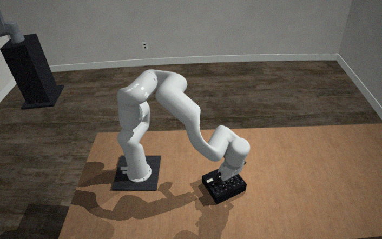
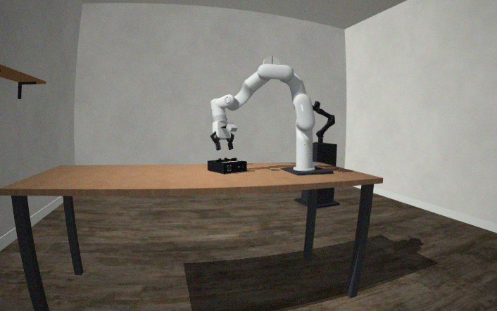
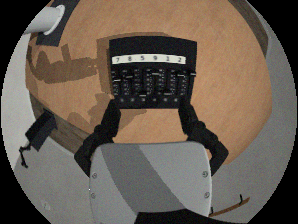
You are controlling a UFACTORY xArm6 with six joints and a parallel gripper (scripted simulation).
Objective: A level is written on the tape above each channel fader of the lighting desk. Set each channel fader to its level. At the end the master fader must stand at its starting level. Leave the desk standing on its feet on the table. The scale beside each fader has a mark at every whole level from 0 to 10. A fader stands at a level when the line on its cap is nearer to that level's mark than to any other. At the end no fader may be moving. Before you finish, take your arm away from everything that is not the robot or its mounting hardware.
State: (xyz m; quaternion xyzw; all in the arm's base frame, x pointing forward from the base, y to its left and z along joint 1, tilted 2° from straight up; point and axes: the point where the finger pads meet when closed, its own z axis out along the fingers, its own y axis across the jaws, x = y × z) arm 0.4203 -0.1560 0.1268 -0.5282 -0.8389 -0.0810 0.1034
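A small black lighting desk (image 1: 225, 188) (image 2: 227, 166) (image 3: 153, 72) stands on its feet on the wooden table (image 1: 296, 180) (image 2: 128, 177). In the wrist view a white tape strip (image 3: 148, 60) with small figures runs above a row of several faders (image 3: 148, 86); the cap positions are too small to read. My gripper (image 2: 222, 145) (image 3: 148, 104) is open and empty. It hangs a little above the desk, with its two black fingers standing either side of the desk's near edge in the wrist view. In the top view the wrist hides part of the desk.
The arm's base plate (image 1: 136, 173) (image 2: 307, 170) sits on the table to one side of the desk. A dark pedestal (image 1: 29, 70) with another arm (image 2: 324, 122) stands on the floor beyond the table. A shelf (image 2: 18, 77) is on the left wall.
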